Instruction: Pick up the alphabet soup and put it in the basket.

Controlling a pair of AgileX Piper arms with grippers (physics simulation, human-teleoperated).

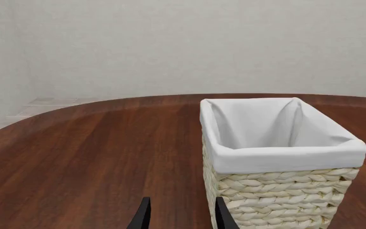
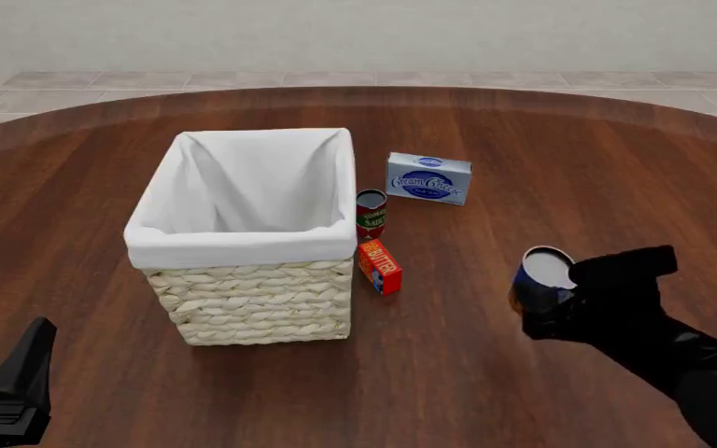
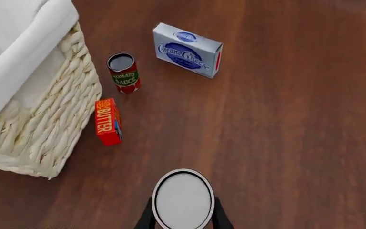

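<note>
Right tool [image 3: 183, 214] grips alphabet soup [image 2: 541, 278], arm angled inward.

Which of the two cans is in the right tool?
The alphabet soup, blue-labelled with a pale lid, sits between the right tool fingers. The red-and-green tomato sauce can stands untouched on the table beside the basket.

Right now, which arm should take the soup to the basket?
Right. Its gripper is shut on the soup, to the right of the basket. The left gripper holds nothing, near the table's front edge.
</note>
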